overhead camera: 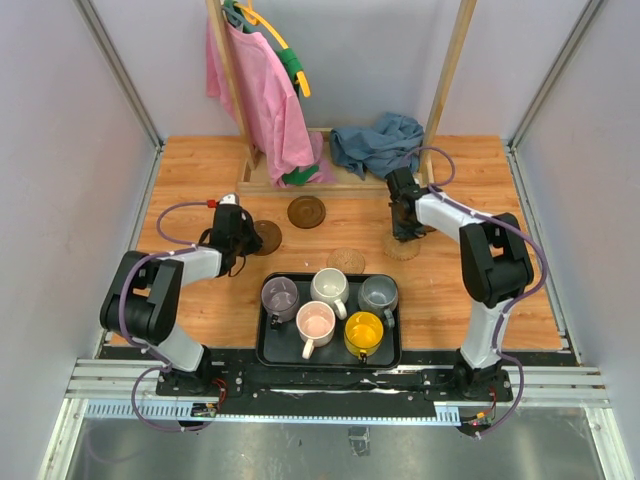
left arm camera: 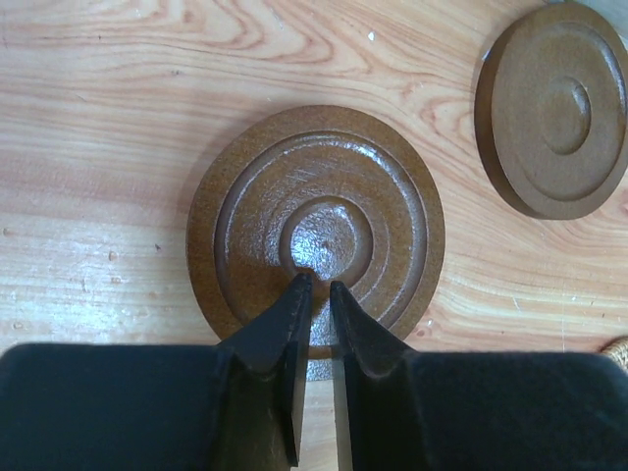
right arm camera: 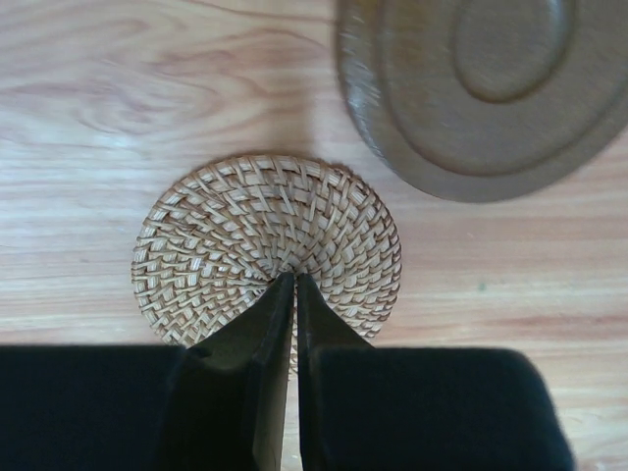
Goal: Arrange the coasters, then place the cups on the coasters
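My left gripper is all but shut, only a slit between its fingers and nothing in it. Its tips rest on the centre of a dark brown coaster, seen from above as a coaster. A second dark coaster lies to its right. My right gripper is shut, its tips on a woven coaster. Another dark coaster lies beyond it. A second woven coaster lies mid-table. Purple-grey, white, grey-blue, pink and yellow cups stand in the black tray.
At the back stands a wooden rack with a pink garment hanging from it. A blue cloth lies bunched at its foot. Grey walls close in the table on the left, right and back.
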Robot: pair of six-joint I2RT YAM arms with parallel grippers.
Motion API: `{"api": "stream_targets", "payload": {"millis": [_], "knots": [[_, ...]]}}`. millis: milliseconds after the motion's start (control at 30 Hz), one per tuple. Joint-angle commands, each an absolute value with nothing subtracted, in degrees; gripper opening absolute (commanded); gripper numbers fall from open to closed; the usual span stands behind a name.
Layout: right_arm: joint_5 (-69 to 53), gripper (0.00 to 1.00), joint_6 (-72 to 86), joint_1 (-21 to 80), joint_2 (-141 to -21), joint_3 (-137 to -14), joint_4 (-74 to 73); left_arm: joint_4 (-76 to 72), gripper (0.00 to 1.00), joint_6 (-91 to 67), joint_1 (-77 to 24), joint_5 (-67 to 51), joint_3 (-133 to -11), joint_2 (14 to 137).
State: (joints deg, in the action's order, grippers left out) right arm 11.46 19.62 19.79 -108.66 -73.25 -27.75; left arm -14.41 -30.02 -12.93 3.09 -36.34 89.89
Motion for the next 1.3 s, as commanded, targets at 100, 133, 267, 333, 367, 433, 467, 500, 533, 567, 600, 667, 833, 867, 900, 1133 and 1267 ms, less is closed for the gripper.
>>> {"api": "stream_targets", "payload": {"millis": [100, 133, 267, 333, 367, 433, 467, 500, 533, 567, 600, 667, 833, 867, 900, 1133, 1267], "knots": [[7.7, 0.07, 18.7, 23.0, -118.4, -82.3, -31.5, -12.8, 0.18, -29.6, -13.1, 5.6, -38.2, 92.6], [8.0, 0.07, 18.5, 23.0, -119.5, -84.0, -31.9, -12.7, 0.18, -29.5, -13.2, 6.1, -38.5, 93.0], [10.0, 0.07, 17.9, 22.9, -123.7, -90.7, -33.7, -12.5, 0.18, -29.4, -13.0, 7.1, -40.3, 94.8], [10.8, 0.07, 17.9, 22.7, -125.3, -93.4, -34.5, -12.4, 0.18, -29.4, -12.8, 7.3, -41.5, 95.5], [11.3, 0.07, 17.9, 22.6, -125.9, -94.5, -34.8, -12.3, 0.18, -29.4, -12.7, 7.5, -42.0, 96.1], [11.4, 0.07, 18.1, 22.3, -126.5, -96.3, -34.9, -12.5, 0.18, -29.4, -12.3, 7.7, -42.7, 96.7], [11.2, 0.07, 18.1, 22.1, -126.7, -96.9, -35.0, -12.6, 0.18, -29.4, -12.2, 7.8, -43.1, 96.9], [11.0, 0.07, 18.0, 21.9, -127.1, -97.5, -34.9, -12.6, 0.18, -29.4, -12.0, 7.9, -43.5, 97.3], [10.7, 0.07, 18.0, 21.7, -127.3, -98.1, -35.0, -12.7, 0.18, -29.4, -11.8, 8.0, -44.0, 97.5], [10.5, 0.07, 18.0, 21.5, -127.6, -98.5, -35.0, -12.6, 0.18, -29.3, -11.7, 8.2, -44.5, 97.8], [10.1, 0.07, 17.9, 21.3, -127.8, -98.8, -34.9, -12.6, 0.18, -29.3, -11.6, 8.4, -45.0, 98.1], [9.5, 0.07, 17.5, 21.1, -127.9, -99.3, -34.6, -12.6, 0.18, -29.1, -11.5, 9.0, -46.2, 98.8], [7.3, 0.08, 15.1, 21.2, -124.4, -97.9, -31.5, -12.7, 0.18, -28.4, -11.1, 9.7, -49.2, 99.5], [7.1, 0.08, 14.6, 21.3, -123.1, -97.4, -30.8, -12.8, 0.18, -28.2, -11.1, 9.7, -49.7, 99.4], [7.0, 0.08, 14.1, 21.3, -121.8, -96.9, -30.1, -13.0, 0.18, -28.1, -11.1, 9.6, -50.1, 99.2], [7.0, 0.17, 11.9, 22.7, -111.1, -93.2, -27.7, -14.9, 0.18, -27.2, -11.0, 9.2, -50.8, 95.1], [5.1, 0.18, 12.0, 24.8, -107.2, -89.2, -28.1, -15.3, 0.19, -27.5, -11.0, 8.9, -48.8, 91.9]]}}
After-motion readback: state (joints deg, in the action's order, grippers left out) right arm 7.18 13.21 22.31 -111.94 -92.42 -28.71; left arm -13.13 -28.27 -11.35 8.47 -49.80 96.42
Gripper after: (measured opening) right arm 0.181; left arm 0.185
